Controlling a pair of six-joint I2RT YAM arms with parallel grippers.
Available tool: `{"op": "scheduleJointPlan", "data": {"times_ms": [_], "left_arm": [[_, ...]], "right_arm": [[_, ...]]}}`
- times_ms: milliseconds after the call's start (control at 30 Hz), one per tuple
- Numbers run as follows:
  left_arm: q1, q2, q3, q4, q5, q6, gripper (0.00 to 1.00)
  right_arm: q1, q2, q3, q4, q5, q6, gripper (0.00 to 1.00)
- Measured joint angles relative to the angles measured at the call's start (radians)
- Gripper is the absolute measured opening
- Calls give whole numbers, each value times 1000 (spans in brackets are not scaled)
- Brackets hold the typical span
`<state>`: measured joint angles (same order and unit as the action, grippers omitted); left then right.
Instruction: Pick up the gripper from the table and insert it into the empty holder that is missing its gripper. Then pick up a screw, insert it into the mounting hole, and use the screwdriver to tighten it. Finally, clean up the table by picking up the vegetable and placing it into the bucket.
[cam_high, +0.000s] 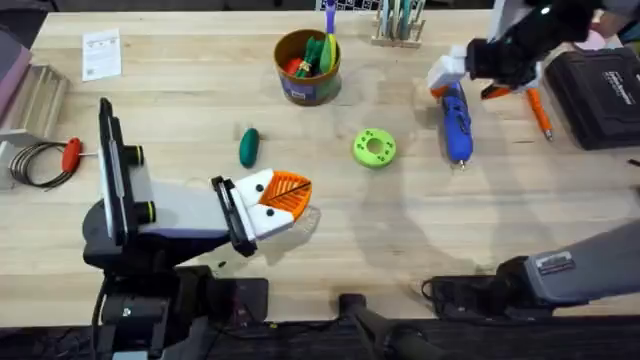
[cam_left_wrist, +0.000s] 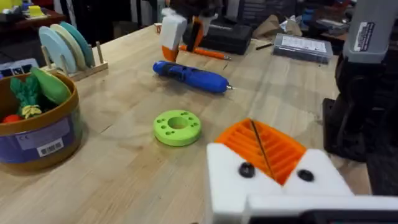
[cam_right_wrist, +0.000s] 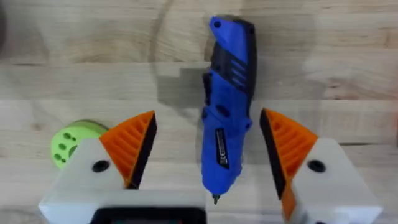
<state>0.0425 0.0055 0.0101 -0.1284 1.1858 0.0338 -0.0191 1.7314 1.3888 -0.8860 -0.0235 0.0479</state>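
The blue screwdriver (cam_high: 458, 125) (cam_left_wrist: 189, 74) (cam_right_wrist: 227, 118) lies on the table at the far right. My right gripper (cam_high: 468, 88) (cam_right_wrist: 208, 124) hangs over it, open, with an orange pad on each side and neither touching it. My left gripper (cam_high: 290, 192) (cam_left_wrist: 261, 146) hovers low near the table's middle, shut, its two orange pads pressed together. Each of its white holders (cam_left_wrist: 230, 171) carries a pad and shows a dark screw head. No loose gripper piece is in view. The dark green vegetable (cam_high: 249, 146) lies on the wood in front of the bucket (cam_high: 308, 65) (cam_left_wrist: 43, 134).
A lime-green disc (cam_high: 374, 147) (cam_left_wrist: 177, 126) sits between the vegetable and the screwdriver. An orange-handled tool (cam_high: 540, 112) and a black case (cam_high: 605, 90) are at the far right. A red-handled tool (cam_high: 70, 152) lies at the left edge. The bucket holds toy vegetables.
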Motion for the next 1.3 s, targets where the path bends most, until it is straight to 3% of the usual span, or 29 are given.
{"op": "scheduleJointPlan", "data": {"times_ms": [600, 1200, 1300], "left_arm": [[0, 0, 0, 0, 0, 0, 9], [0, 0, 0, 0, 0, 0, 9], [0, 0, 0, 0, 0, 0, 9]], "right_arm": [[-43, 173, 0, 64, 7, -81, 990], [-38, 210, 0, 79, 51, -85, 991], [-31, 210, 0, 83, 56, -86, 915]]}}
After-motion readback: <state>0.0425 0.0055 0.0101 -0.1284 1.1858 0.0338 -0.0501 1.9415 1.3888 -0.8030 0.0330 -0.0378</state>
